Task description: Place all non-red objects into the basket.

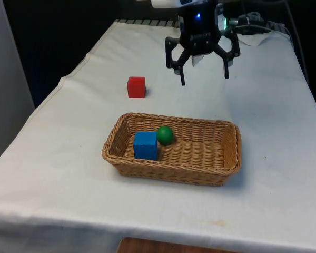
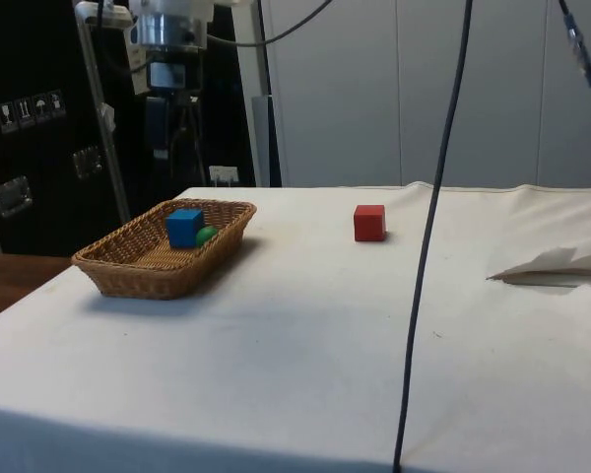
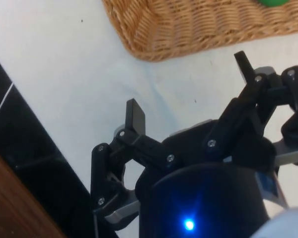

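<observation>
A woven basket [image 1: 229,153] sits in the middle of the table and holds a blue cube [image 1: 145,145] and a green ball [image 1: 165,135] at its end on the front view's left. From the side the basket [image 2: 128,271], blue cube [image 2: 184,227] and green ball [image 2: 207,235] show again. A red cube [image 1: 136,87] rests on the cloth beyond the basket, also seen as the red cube [image 2: 369,223]. My gripper [image 1: 204,80] hangs open and empty above the basket. In the wrist view the gripper [image 3: 188,87] is spread wide near the basket [image 3: 188,29].
Crumpled white paper [image 1: 255,37] lies at the table's far end, seen also as paper [image 2: 561,266] in the side view. A black cable [image 2: 428,246] hangs down in front of the side camera. The cloth edge [image 1: 68,79] drops off at the front view's left.
</observation>
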Controlling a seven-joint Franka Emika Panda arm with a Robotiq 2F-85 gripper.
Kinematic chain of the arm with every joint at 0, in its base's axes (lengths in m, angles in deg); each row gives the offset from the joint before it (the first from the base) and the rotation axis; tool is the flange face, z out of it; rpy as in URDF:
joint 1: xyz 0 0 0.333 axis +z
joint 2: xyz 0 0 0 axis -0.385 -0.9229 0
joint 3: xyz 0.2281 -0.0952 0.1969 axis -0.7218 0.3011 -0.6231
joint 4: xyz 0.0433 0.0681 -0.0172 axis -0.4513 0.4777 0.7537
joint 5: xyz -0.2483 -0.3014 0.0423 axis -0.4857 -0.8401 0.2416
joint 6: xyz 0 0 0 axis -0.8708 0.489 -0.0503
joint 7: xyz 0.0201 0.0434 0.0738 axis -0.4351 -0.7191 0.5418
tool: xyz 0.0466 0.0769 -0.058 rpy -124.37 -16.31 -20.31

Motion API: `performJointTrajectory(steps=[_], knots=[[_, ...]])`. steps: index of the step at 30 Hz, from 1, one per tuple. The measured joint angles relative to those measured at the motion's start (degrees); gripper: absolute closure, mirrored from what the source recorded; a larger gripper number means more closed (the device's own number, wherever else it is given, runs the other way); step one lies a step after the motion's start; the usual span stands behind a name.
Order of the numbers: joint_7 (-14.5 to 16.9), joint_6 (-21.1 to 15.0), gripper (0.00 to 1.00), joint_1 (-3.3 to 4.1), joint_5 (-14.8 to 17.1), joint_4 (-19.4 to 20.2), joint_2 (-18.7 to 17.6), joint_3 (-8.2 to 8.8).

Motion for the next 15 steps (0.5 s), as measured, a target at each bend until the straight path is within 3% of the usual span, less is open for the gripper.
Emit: performJointTrajectory(steps=[15], knots=[[-3.09, -0.23, 0.0, 0.52, -0.46, 2.98, 2.64, 0.06]])
